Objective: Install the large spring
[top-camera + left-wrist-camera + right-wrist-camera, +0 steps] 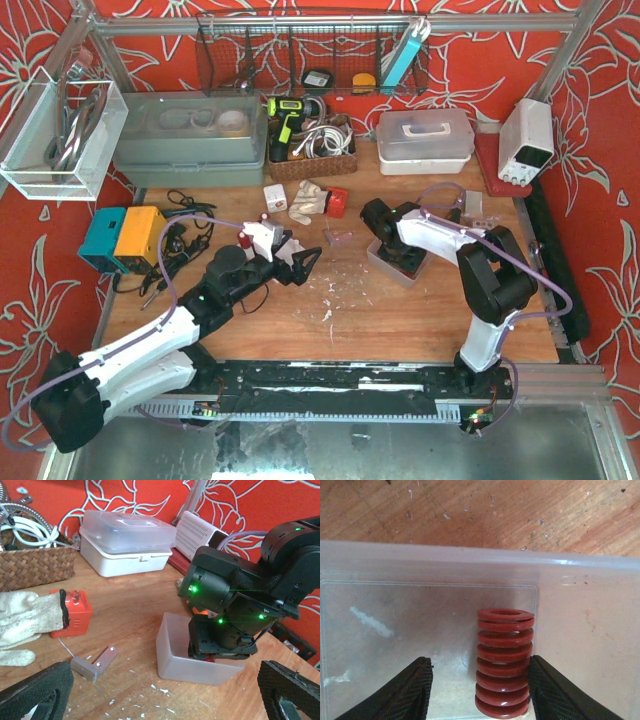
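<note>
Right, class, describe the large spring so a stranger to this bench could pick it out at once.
On the wooden table, right of centre, sits a translucent plastic bin with the right hand lowered into it. Between that hand's open fingers rests the spring: a short, thick red coil, the only coiled thing seen in the bin.

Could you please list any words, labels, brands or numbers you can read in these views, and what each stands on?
No text can be read in any view.
On the power supply, the front panel is too small to read.
On the drill, any marking is blurred.
The spring, tub and orange block show no text.
</note>
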